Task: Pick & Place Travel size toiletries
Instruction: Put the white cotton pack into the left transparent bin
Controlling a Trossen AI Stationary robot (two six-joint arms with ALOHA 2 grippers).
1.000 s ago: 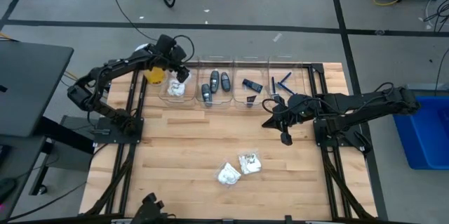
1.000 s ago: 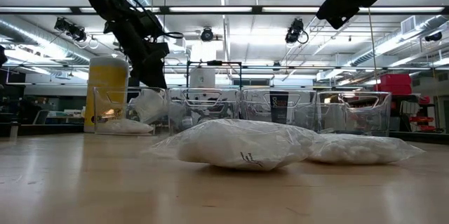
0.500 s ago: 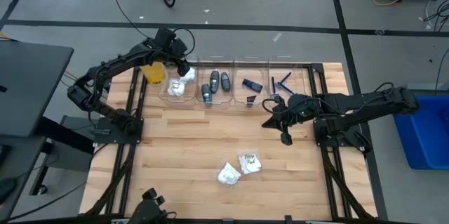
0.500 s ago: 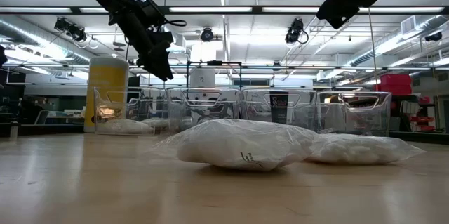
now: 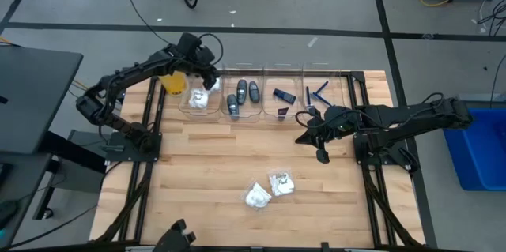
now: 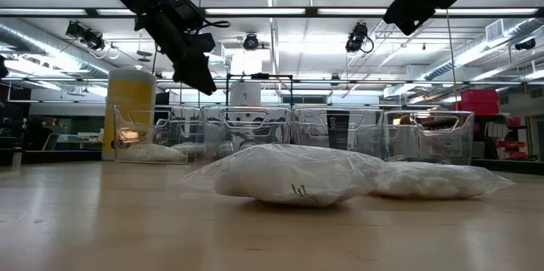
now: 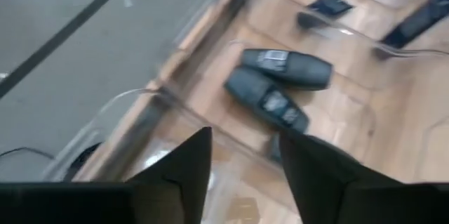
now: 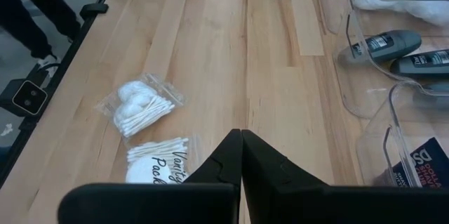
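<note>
Two white packets (image 5: 257, 197) (image 5: 281, 182) lie on the wooden table near its front edge, large in the low view (image 6: 293, 173) (image 6: 438, 179). A row of clear bins stands at the far edge. The leftmost bin (image 5: 198, 98) holds white packets, and the bins beside it hold dark grey oval pieces (image 5: 241, 94), dark rectangular pieces (image 5: 283, 98) and blue razors (image 5: 316, 94). My left gripper (image 5: 209, 78) hangs open above the leftmost bin, nothing between its fingers (image 7: 243, 134). My right gripper (image 5: 321, 156) is shut and hangs above the table's right middle (image 8: 240, 131).
A tall yellow cylinder (image 5: 172, 84) with a white lid stands just left of the bins. The wooden top between the bins and the two packets is bare. Dark frame rails (image 5: 146, 165) run along the table's left and right sides.
My left gripper has risen out of the leftmost bin and shifted slightly toward the table's right. The white packet that stood under its fingers now lies lower in that bin. My right arm has kept still.
</note>
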